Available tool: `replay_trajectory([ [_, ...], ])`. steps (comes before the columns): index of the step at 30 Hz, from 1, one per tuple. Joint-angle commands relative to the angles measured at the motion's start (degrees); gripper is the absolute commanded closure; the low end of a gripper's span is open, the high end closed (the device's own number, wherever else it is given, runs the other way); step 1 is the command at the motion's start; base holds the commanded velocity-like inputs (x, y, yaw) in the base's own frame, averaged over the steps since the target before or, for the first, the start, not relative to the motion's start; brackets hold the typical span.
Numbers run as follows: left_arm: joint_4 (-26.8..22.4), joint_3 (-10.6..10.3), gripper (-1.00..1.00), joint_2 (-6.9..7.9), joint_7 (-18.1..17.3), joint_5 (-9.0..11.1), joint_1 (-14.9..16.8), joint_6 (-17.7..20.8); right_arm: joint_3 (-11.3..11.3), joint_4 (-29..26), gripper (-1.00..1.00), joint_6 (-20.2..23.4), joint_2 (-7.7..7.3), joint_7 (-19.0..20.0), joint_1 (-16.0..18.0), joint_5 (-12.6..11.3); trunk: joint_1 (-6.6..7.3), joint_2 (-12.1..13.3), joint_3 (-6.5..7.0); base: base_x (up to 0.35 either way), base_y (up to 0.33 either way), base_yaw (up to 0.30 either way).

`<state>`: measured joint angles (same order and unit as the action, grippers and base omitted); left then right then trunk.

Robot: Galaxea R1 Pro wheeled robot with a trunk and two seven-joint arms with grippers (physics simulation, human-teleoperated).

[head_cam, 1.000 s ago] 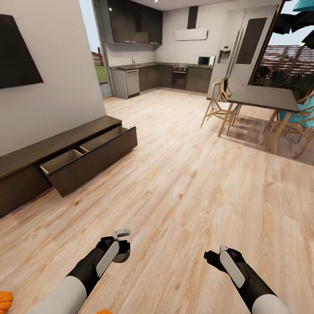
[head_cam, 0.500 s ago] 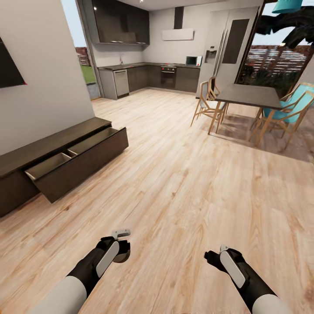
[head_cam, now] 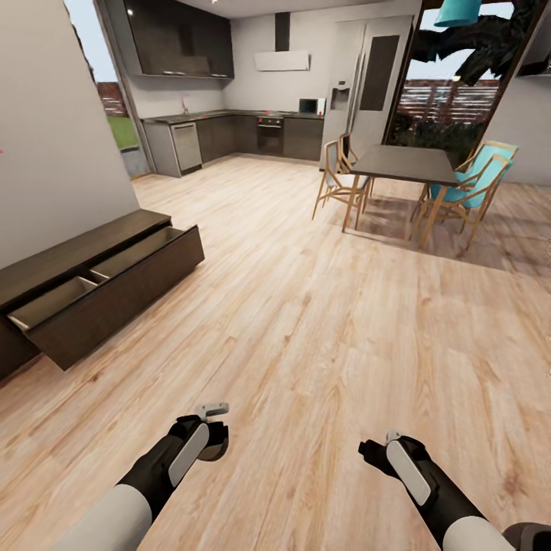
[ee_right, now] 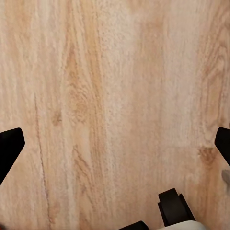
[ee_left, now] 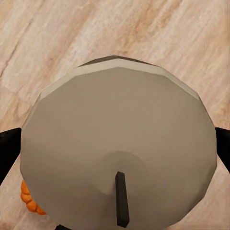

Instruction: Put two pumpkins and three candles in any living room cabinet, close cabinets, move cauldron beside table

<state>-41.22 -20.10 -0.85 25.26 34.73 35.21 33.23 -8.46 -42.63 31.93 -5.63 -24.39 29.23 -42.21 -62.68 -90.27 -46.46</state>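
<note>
L gripper (head_cam: 213,430) fingers are clenching a cream candle (ee_left: 117,153) w/ a pumpkin (ee_left: 29,199) peeking beside it on the floor, R gripper (head_cam: 376,450) fingers are hanging spread w/ nothing over bare planks, and the cabinet (head_cam: 69,264) is sitting w/ 1 drawer (head_cam: 99,295) open, left of both arms.

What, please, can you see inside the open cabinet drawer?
The drawer shows two bare grey compartments. Its front panel hides the near part of each floor, so something small there cannot be ruled out.
</note>
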Motion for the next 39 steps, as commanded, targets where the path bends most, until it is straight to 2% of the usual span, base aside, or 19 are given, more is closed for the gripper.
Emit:
replay_trajectory([
  [1, -0.1, -0.2, 1.0, 0.04, 0.6, 0.6, 0.0, 0.1, -0.3, -0.1, -1.0, 0.1, -0.08, -0.6, 0.0, -0.6, 0.0, 0.0, -0.05, -0.001, 0.0, -0.158],
  [16, -0.1, -0.2, 1.0, 0.03, 0.6, 0.6, 0.0, 0.1, -0.3, -0.1, -1.0, 0.1, -0.08, -0.6, 0.0, -0.6, 0.0, 0.0, -0.05, -0.009, 0.0, -0.263],
  [29, -0.1, -0.1, 1.0, 0.05, 0.6, 0.6, 0.0, 0.1, -0.3, -0.1, -1.0, 0.1, -0.05, -0.6, 0.0, -0.6, 0.0, 0.0, -0.05, -0.063, 0.0, -0.029],
  [39, -0.1, -0.1, 1.0, 0.06, 0.6, 0.6, 0.0, 0.1, -0.3, -0.1, -1.0, 0.1, -0.06, -0.6, 0.0, -0.6, 0.0, 0.0, -0.05, -0.024, 0.0, -0.16],
])
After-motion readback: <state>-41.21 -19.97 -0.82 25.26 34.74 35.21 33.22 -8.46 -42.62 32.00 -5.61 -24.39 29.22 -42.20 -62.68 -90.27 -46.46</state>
